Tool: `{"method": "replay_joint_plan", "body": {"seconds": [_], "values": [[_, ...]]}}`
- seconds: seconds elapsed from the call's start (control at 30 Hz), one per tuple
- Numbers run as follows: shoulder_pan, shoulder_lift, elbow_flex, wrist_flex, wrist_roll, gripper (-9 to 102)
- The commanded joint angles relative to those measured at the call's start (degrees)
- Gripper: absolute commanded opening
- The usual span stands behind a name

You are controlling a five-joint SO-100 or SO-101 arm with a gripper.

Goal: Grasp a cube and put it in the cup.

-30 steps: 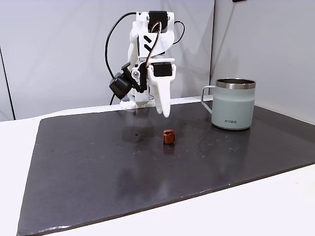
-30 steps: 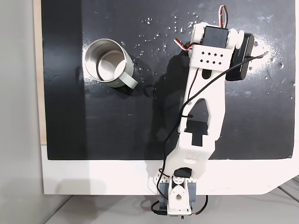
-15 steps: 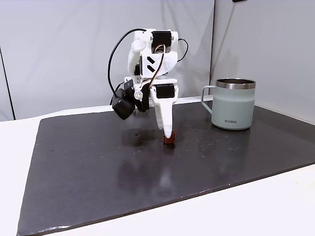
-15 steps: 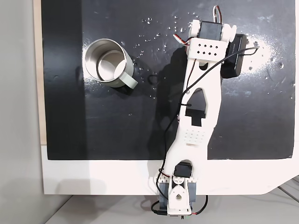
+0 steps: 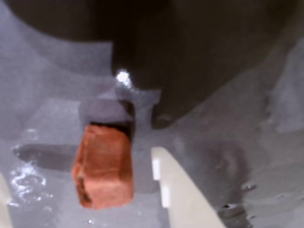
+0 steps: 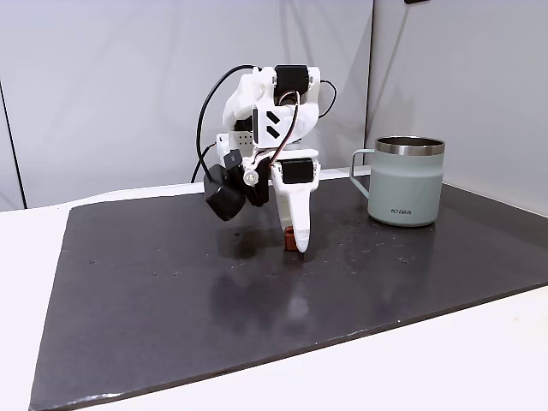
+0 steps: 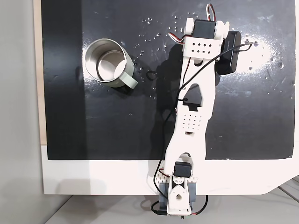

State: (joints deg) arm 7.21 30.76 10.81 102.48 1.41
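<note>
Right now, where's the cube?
The cube sits on the dark mat under the lowered gripper, left of the mug in a fixed view. In the wrist view it lies just left of a white finger.

Plenty of open dark mat (image 6: 171,291) all around. The only things in the way are the cup (image 6: 406,181), sitting well off to the right in the side fixed view, and the cube (image 5: 103,172) right beside a white finger (image 5: 178,190).
</note>
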Motion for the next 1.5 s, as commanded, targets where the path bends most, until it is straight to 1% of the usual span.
{"method": "replay_joint_plan", "body": {"seconds": [0.0,0.1,0.2,0.27,0.33,0.4,0.47,0.73,0.87,1.47], "values": [[-0.3,0.7,-3.0,0.6,0.1,33],[-0.1,0.4,-3.0,0.6,0.1,32],[0.1,0.4,-3.0,0.6,0.0,28],[0.3,0.3,-3.0,0.6,0.0,22],[0.5,0.3,-3.0,0.6,0.2,11],[0.8,0.1,-3.0,0.7,0.4,5],[1.0,0.0,-3.0,0.7,0.4,2],[1.3,1.0,-2.8,0.8,0.4,0],[1.0,4.5,-1.5,0.8,1.0,0],[-3.4,40.0,19.1,0.9,2.5,1]]}}
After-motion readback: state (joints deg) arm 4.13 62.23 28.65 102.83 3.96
